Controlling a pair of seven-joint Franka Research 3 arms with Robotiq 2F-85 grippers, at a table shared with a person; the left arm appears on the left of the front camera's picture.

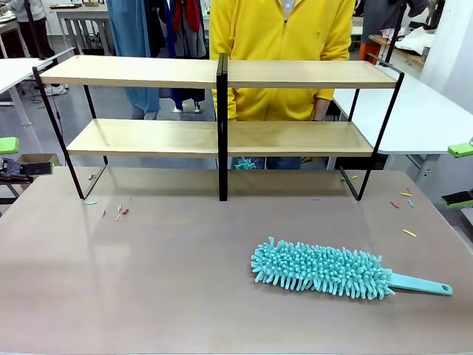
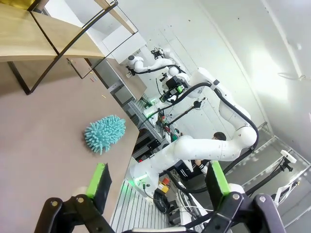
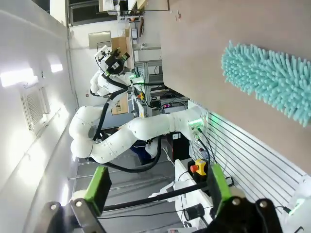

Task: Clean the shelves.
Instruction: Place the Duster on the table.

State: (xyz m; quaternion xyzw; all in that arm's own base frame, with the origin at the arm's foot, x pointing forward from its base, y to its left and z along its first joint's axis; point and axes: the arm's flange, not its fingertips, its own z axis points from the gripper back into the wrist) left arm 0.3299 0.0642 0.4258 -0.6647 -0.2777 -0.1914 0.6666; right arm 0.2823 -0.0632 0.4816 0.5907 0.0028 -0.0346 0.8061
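Observation:
The shelves (image 1: 219,72) stand across the far half of the table: two light wooden boards on a thin black frame with a black centre post. Both boards are bare. One end of the shelves (image 2: 29,34) appears at the top left of the left wrist view. A teal fluffy duster (image 1: 325,269) lies flat on the table at the front right, handle pointing right; the duster (image 2: 104,133) and the duster (image 3: 272,82) also appear from the wrists. My left gripper (image 1: 15,157) (image 2: 158,179) hangs open off the table's left edge. My right gripper (image 1: 460,174) (image 3: 158,187) hangs open off the right edge.
A person in a yellow jacket (image 1: 281,29) stands right behind the shelves. Small coloured scraps (image 1: 120,213) (image 1: 405,200) lie on the brown tabletop (image 1: 148,288) near the shelf feet. White tables (image 1: 429,118) stand beyond on the right and far left.

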